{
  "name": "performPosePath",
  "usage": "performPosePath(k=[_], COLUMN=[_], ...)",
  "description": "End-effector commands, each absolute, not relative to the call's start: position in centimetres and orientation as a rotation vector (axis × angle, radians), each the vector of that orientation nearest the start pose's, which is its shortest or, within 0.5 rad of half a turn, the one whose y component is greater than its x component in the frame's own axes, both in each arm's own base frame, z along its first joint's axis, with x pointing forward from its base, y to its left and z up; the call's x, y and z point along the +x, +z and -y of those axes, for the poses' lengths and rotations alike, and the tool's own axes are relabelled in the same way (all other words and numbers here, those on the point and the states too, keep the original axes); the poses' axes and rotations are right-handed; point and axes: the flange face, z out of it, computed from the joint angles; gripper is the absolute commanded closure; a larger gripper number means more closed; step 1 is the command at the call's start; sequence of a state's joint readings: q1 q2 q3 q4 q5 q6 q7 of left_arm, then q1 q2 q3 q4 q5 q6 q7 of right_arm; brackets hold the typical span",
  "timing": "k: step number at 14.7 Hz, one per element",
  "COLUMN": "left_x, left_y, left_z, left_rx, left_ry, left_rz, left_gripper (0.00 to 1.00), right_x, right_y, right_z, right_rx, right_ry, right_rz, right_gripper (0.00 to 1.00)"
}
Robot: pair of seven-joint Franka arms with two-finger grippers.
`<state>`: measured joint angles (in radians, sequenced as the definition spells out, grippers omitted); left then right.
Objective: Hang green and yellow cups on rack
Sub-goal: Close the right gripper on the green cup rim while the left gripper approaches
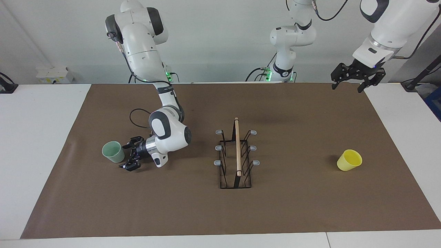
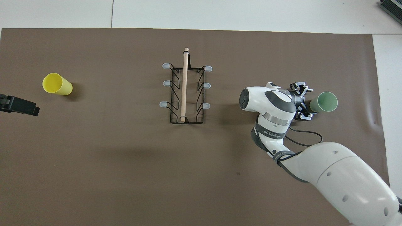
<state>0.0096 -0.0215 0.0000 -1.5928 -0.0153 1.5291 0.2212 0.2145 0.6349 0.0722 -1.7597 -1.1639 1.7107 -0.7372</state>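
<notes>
A pale green cup (image 1: 113, 151) (image 2: 325, 102) stands upright on the brown mat toward the right arm's end of the table. My right gripper (image 1: 128, 155) (image 2: 306, 102) lies low and level beside it, on the rack's side, open, its fingers pointing at the cup with a small gap to it. The yellow cup (image 1: 349, 160) (image 2: 56, 84) stands alone toward the left arm's end. Between the cups stands the black wire rack (image 1: 237, 155) (image 2: 185, 91), with nothing on its grey-tipped prongs. My left gripper (image 1: 345, 88) (image 2: 19, 106) hangs open and holds nothing, high over the mat's end near the yellow cup.
The brown mat (image 1: 293, 206) covers most of the white table (image 1: 38, 137). A black cable (image 1: 136, 115) loops off the right arm's wrist. A third arm's base (image 1: 286, 65) stands at the robots' edge of the table.
</notes>
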Motion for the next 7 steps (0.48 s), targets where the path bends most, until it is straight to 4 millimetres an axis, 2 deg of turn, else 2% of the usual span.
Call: performPosePath(k=[1, 3, 5, 7], left_x=[55.6, 56.4, 57.5, 57.7], left_y=[60.3, 59.9, 58.4, 57.3], left_z=[-3.5, -5.5, -7.0, -10.3], left_rx=[-3.158, -3.153, -3.164, -3.168], left_ry=[0.016, -0.066, -0.066, -0.112], left_rz=[-0.270, -0.210, -0.111, 0.020], left_gripper=[0.00, 0.00, 0.00, 0.00], right_x=[61.2, 61.1, 60.9, 60.3], right_y=[22.1, 22.0, 21.9, 21.5], right_z=[-7.8, -7.7, -7.6, -7.4], right_rx=[1.389, 1.385, 1.378, 1.379], right_ry=[-0.952, -0.956, -0.961, -0.971], right_rz=[-1.570, -1.566, -1.564, -1.558], right_gripper=[0.00, 0.00, 0.00, 0.00])
